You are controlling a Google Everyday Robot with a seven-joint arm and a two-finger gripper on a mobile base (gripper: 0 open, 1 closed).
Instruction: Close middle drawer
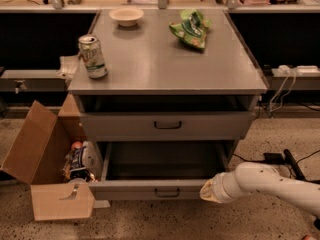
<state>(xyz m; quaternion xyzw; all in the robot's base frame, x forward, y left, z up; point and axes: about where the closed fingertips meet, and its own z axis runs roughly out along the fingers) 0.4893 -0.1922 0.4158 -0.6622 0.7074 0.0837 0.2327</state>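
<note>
The middle drawer (pixel 150 188) stood pulled well out of the grey cabinet (pixel 165 59). The gripper (pixel 209 192) sat at the right end of the drawer's front; whether it was open or closed could not be told. Left of the cabinet, an open cardboard box (pixel 30 149) held packaged snacks (pixel 77 163).

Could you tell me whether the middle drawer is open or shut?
Open: the middle drawer sticks out, interior exposed; the gripper sits at its front's right end.
</note>
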